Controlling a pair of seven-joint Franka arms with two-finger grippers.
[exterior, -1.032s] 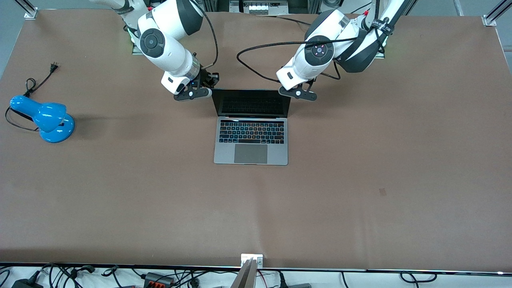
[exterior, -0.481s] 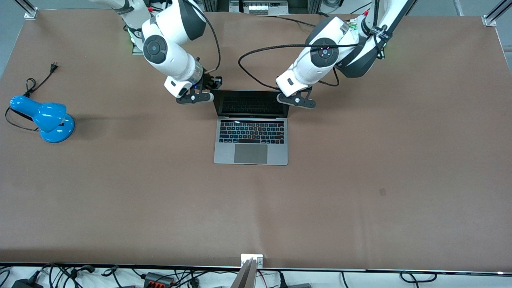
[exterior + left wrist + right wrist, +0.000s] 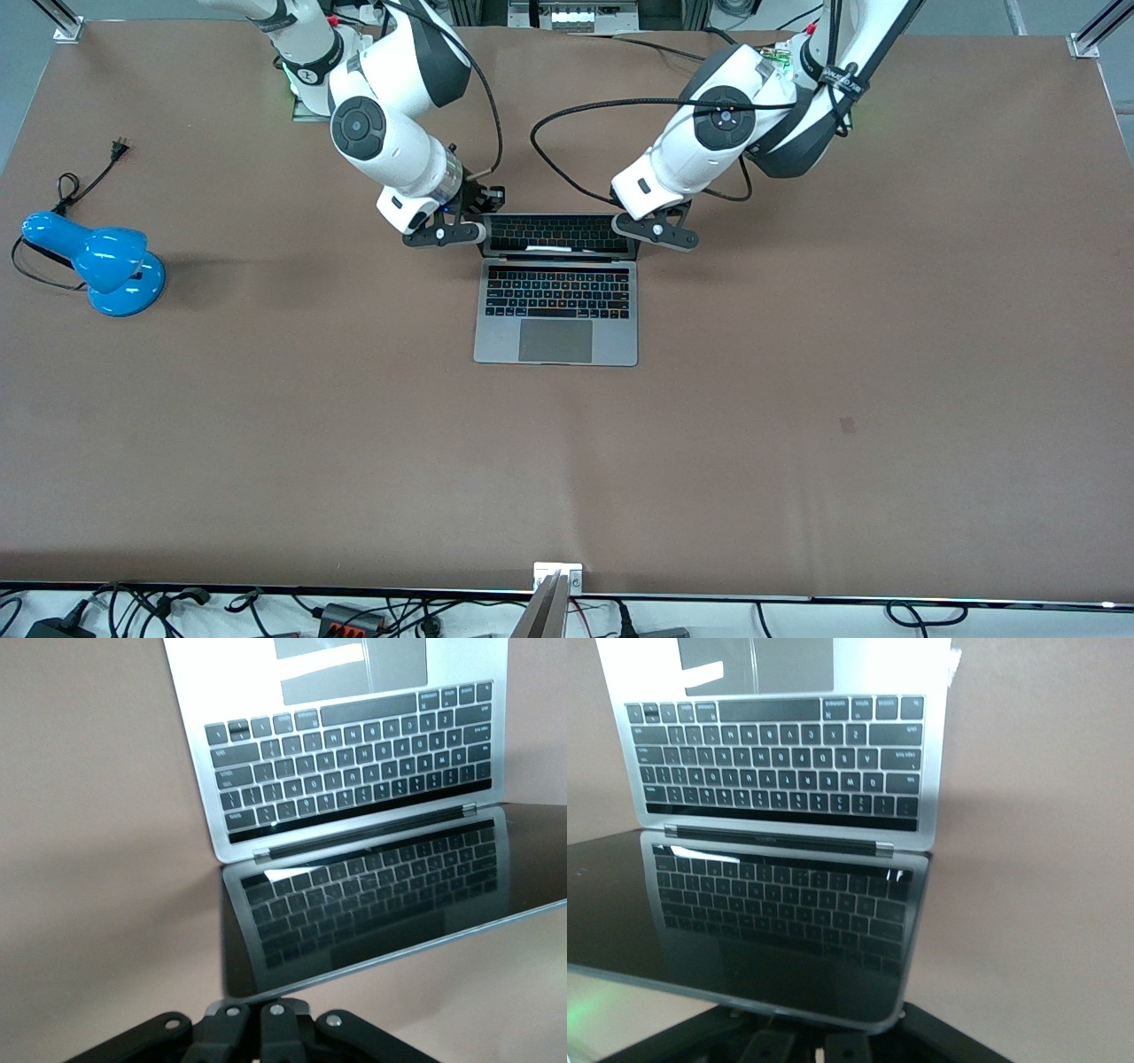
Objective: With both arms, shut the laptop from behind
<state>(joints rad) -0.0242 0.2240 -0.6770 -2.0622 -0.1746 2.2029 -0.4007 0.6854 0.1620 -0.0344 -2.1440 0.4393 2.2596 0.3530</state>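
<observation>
Since a second ago: lid tipped further forward, both grippers down against its top edge.

Front: laptop (image 3: 556,301) mid-table, screen still open behind keyboard. Right gripper (image 3: 446,235) at lid corner toward right arm's end, left gripper (image 3: 656,229) at the other corner.

Left wrist: fingers closed together, pushing on lid edge (image 3: 390,961).

Right wrist: lid edge (image 3: 735,997) on gripper; finger gap can't tell.

A small blue desk lamp (image 3: 96,259) lies at the left edge of the frame on a brown table (image 3: 797,425), its black cord (image 3: 66,190) trailing toward the upper left, where the plug (image 3: 118,147) rests on the tabletop.
</observation>
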